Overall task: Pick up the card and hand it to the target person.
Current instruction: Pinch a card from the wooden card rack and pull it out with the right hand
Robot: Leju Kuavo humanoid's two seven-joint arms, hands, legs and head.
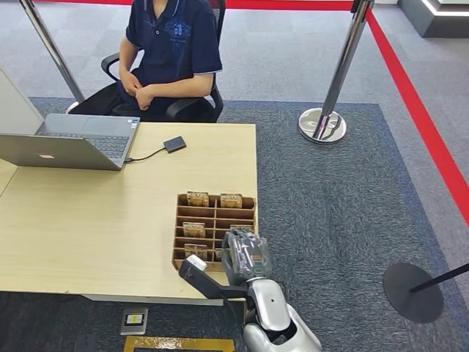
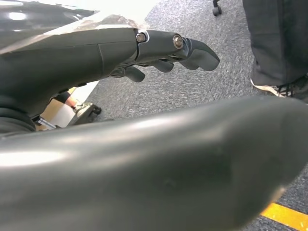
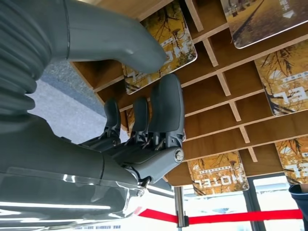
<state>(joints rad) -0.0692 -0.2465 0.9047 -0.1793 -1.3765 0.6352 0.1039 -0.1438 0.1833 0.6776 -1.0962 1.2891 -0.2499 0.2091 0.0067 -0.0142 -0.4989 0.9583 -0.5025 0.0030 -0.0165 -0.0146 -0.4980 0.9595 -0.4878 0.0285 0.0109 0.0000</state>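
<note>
A wooden card rack (image 1: pixel 179 227) sits at the table's near right corner, with several yellow hotel cards (image 1: pixel 197 198) standing in its slots. My right hand (image 1: pixel 246 255) is down on the rack's near right part. In the right wrist view its thumb (image 3: pixel 120 38) lies against the face of one card (image 3: pixel 174 33), and its dark fingers (image 3: pixel 163 106) curl close under that card's edge; whether they grip it is unclear. The card stays in its slot. My left hand (image 2: pixel 109 53) hangs over the carpet, fingers stretched out and holding nothing. The seated person (image 1: pixel 171 37) is at the table's far side.
An open laptop (image 1: pixel 72 139) and a small black device (image 1: pixel 174 144) lie on the far part of the table. A stanchion (image 1: pixel 323 121) with red tape stands to the right, and a black base (image 1: pixel 412 292) is nearer. Dark trouser legs (image 2: pixel 275 43) stand near my left hand.
</note>
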